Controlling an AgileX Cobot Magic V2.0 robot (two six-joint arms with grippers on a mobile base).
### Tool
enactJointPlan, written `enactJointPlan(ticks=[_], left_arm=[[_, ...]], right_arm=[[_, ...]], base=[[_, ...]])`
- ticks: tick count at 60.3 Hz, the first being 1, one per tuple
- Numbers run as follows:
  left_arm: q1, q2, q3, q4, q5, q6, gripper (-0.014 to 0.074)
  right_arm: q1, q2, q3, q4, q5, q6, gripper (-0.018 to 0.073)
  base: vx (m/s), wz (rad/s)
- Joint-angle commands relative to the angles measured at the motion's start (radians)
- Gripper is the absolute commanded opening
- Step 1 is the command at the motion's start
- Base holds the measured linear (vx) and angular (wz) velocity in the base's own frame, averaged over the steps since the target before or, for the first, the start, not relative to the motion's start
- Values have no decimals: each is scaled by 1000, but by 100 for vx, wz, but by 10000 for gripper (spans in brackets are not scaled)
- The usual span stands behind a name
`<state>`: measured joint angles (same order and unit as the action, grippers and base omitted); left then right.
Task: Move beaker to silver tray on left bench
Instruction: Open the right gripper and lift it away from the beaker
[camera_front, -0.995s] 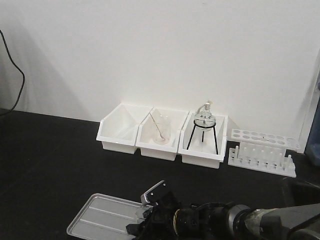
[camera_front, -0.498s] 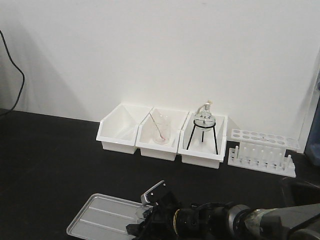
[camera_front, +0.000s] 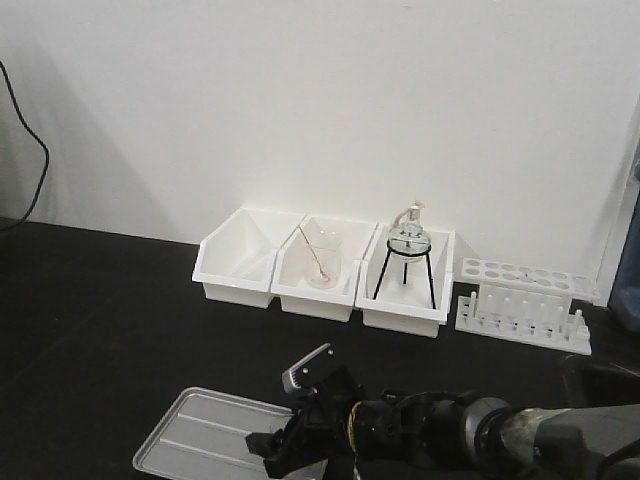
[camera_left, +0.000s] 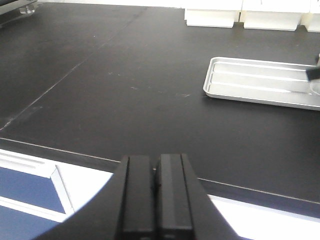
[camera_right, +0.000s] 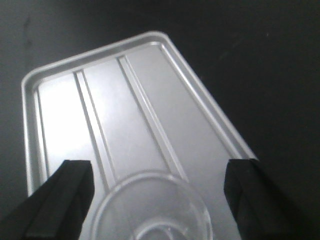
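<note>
The right gripper (camera_right: 157, 192) hung over the near end of the silver tray (camera_right: 130, 120), its two dark fingers (camera_right: 60, 192) spread wide apart. Between them, and clear of both pads, the round rim of the beaker (camera_right: 150, 207) showed from above. It seemed to stand on the tray's ridged floor, though the wrist view cut off its lower part and contact with the metal could not be confirmed.

In the front view the right arm reached in from the lower right, its gripper (camera_front: 300, 420) above the tray's right end (camera_front: 195, 430) on the black surface of the left bench (camera_front: 100, 320). Three white bins (camera_front: 325, 270) stood against the wall behind, with a test-tube rack (camera_front: 520, 305) beside them.

The left gripper (camera_left: 156, 195) had its fingers pressed together with nothing between them, at the bench's front edge, well apart from the tray (camera_left: 260, 82).
</note>
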<state>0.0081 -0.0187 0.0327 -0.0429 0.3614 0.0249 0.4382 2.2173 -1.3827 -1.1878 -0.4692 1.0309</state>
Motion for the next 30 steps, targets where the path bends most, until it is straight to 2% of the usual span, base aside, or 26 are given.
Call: enactJointPlan(ticks=[1, 6, 11, 16, 22, 26, 30], left_arm=[[-1, -9, 20, -7, -78, -1, 1], [-1, -9, 20, -7, -78, -1, 1], [-1, -9, 20, -7, -78, -1, 1], [-1, -9, 20, -7, -78, -1, 1], [-1, -9, 20, -7, -78, -1, 1], [-1, -9, 20, -7, -78, -1, 1], [-1, -9, 20, -7, -78, -1, 1]], right_arm=[[-3, -116, -28, 21, -34, -6, 585], [-3, -165, -26, 21, -45, 0, 583], [-3, -221, -23, 18, -73, 50, 582], [-3, -315, -23, -68, -84, 133, 582], [-3, -409, -23, -252, -108, 278, 582], [-3, -496, -16, -441, -144, 469, 582], [-3, -587, 15, -587, -164, 625, 582]], base=[[0, 0], [0, 0], [0, 0], [0, 0], [0, 0], [0, 0], [0, 0]])
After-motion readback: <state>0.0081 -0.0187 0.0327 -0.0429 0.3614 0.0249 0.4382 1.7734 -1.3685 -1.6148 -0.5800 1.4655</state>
